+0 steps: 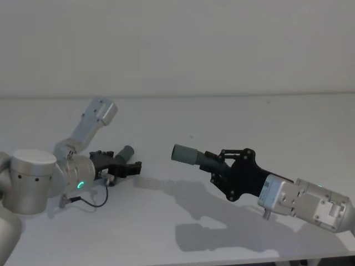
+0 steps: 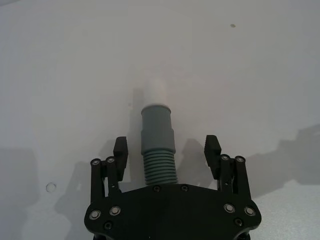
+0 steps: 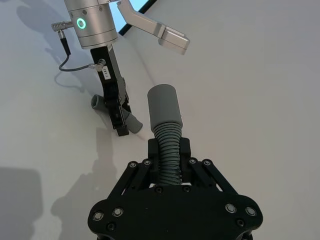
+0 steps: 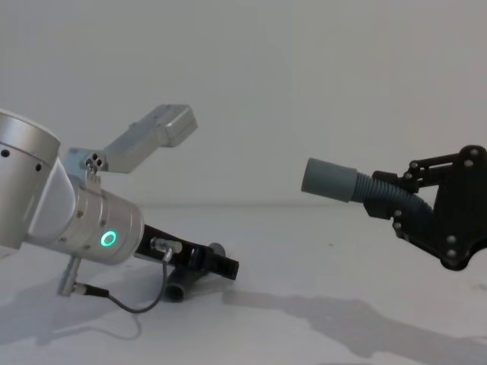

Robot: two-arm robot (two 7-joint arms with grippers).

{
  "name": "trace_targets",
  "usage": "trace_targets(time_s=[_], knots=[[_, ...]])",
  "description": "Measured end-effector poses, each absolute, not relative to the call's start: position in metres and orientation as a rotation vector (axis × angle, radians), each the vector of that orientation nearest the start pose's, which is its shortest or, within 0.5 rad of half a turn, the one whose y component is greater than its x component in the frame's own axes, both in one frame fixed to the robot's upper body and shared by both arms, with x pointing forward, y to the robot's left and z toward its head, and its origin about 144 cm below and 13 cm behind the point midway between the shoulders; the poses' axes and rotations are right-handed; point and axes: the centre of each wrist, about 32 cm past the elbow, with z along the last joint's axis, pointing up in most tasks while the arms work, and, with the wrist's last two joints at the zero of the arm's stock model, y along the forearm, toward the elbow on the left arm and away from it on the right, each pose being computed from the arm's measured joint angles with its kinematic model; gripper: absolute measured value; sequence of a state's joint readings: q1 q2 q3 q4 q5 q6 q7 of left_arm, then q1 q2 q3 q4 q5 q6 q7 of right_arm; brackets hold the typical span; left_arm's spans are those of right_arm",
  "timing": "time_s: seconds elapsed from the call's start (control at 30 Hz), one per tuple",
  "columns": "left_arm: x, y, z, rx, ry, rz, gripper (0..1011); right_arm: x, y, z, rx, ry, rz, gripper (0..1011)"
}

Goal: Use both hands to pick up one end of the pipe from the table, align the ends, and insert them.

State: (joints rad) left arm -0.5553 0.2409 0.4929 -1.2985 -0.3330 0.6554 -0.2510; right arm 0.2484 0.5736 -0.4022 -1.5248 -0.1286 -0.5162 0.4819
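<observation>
Matte white worktop (image 1: 288,122) carries a hose piece (image 2: 157,135), grey and ribbed with a smooth collar, lying flat. Left claw (image 2: 166,146), its arm sloping down with a green ring (image 4: 109,240) glowing, sits low over that piece, toothed black fingers (image 2: 212,147) spread wide on either side without touching it. Right claw (image 3: 169,147) hangs well apart from that piece and higher, arm nearly level, clamped on the ribbed middle of the cuffed hose piece (image 3: 164,107), whose smooth open cuff points towards it
</observation>
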Motion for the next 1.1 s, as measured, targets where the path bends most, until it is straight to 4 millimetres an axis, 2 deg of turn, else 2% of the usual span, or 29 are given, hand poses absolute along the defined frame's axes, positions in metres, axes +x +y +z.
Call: trace_targets(time_s=[0.07,0.27,1.1], knots=[[0.582,0.1755,1.2332,0.485,0.271,0.946,863,0.503,-0.2871,1.1962,-0.255,-0.842,-0.531,204],[0.583,0.1751,1.2325,0.491,0.266,0.941,765,0.503,-0.2871,1.1962,-0.255,-0.842,-0.532,203],[0.5815,0.1741,1.2305,0.517,0.249,0.915,606,0.503,-0.2871,1.1962,-0.255,-0.842,-0.531,203]])
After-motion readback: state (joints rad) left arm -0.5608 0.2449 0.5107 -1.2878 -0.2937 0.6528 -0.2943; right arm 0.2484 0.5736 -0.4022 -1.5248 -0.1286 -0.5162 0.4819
